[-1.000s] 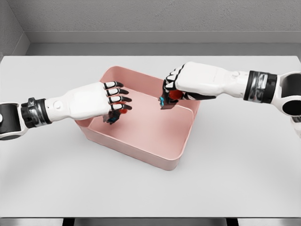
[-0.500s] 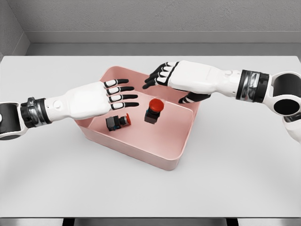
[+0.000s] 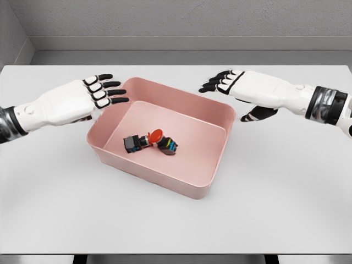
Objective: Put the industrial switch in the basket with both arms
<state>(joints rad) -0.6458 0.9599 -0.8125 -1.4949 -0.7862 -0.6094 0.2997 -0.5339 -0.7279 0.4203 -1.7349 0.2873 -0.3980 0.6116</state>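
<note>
Two switches point(image 3: 149, 141) lie touching inside the basket point(image 3: 212, 179); left hand point(image 3: 82, 96) and right hand point(image 3: 247, 91) hover spread, holding nothing, forearms cropped.

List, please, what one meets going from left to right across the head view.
Left hand → black switch in the pink basket → red-capped switch beside it → right hand.
</note>
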